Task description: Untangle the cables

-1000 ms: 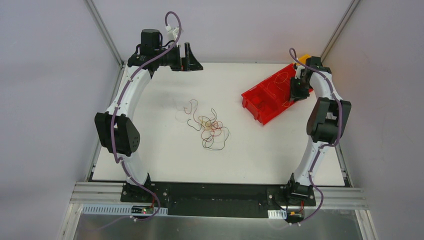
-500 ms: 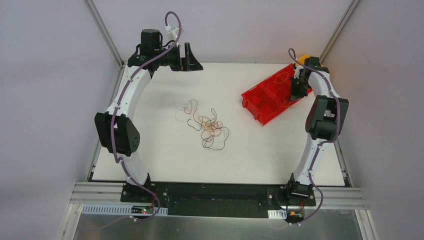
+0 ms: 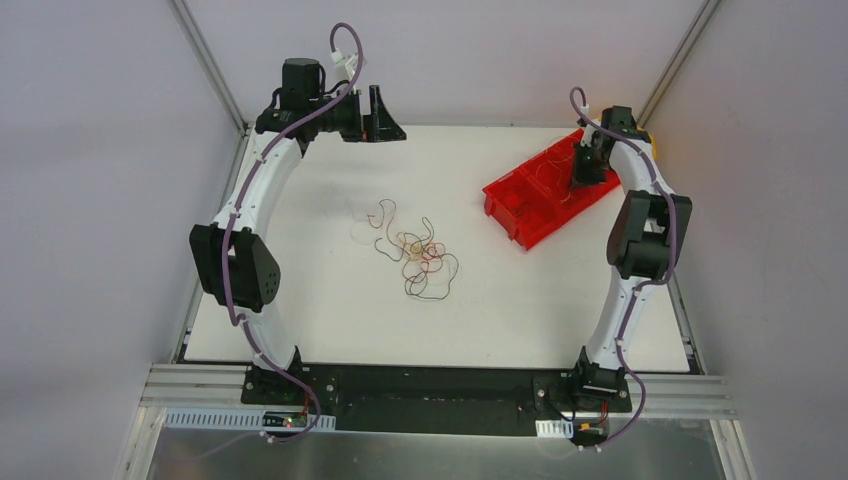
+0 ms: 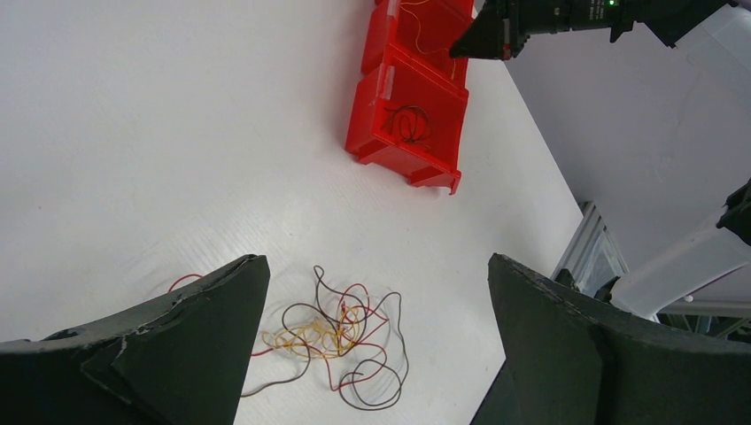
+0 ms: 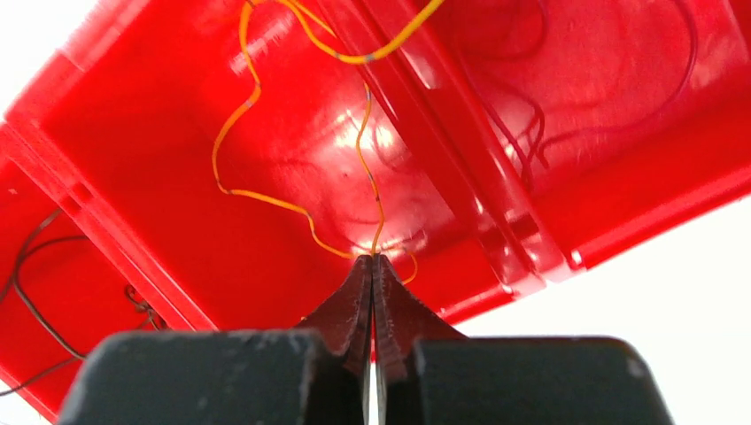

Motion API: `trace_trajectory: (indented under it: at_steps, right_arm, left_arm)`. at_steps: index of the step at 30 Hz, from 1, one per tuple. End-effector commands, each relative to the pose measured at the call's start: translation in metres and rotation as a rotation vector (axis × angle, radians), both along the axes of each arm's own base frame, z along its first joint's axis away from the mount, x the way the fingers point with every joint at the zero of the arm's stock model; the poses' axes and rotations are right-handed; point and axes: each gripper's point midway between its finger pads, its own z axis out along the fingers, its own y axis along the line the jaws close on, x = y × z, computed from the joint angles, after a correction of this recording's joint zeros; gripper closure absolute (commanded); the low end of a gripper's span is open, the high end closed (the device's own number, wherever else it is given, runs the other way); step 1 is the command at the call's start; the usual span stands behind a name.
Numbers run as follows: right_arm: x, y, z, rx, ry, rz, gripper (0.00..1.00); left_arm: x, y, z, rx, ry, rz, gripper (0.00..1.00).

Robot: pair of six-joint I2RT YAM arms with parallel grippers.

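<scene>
The right gripper (image 5: pixel 373 266) pinches a yellow-orange wire (image 5: pixel 266 199) between tight-pressed fingers over the red bin (image 5: pixel 133 133) at the far right corner of the worktop (image 3: pixel 330 320). It should open low, so the curl drops inside that compartment. The left gripper (image 4: pixel 376 266), fingers spread, hangs by the far left corner; the tangle of cables (image 3: pixel 415 255) lies mid-worktop.

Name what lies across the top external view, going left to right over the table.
In order: left arm's elbow → cable tangle → red bin → right arm's elbow.
</scene>
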Motion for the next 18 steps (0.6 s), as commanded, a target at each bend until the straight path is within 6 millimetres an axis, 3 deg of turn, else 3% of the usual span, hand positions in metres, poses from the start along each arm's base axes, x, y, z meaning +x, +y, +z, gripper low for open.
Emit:
trace_trajectory:
  at_steps: [1,5,8,14,18]
  right_arm:
    - [0.030,0.010,0.005,-0.002,-0.091,0.024,1.00]
    - [0.027,0.011,-0.011,-0.012,-0.064,0.044,1.00]
    - [0.014,0.012,-0.009,-0.015,-0.042,0.071,1.00]
    - [-0.024,0.014,0.011,-0.036,-0.035,0.140,1.00]
    - [-0.037,0.014,0.041,-0.037,-0.072,0.155,0.82]
  left_arm:
    - [0.005,0.007,0.011,0.003,-0.026,0.021,0.01]
    - [0.004,0.009,0.007,0.019,-0.022,0.021,0.01]
    - [0.000,0.013,-0.002,0.038,-0.001,0.020,0.01]
    - [-0.013,0.028,-0.052,0.137,0.064,0.025,0.01]
    - [-0.016,0.032,-0.075,0.177,0.093,0.018,0.01]
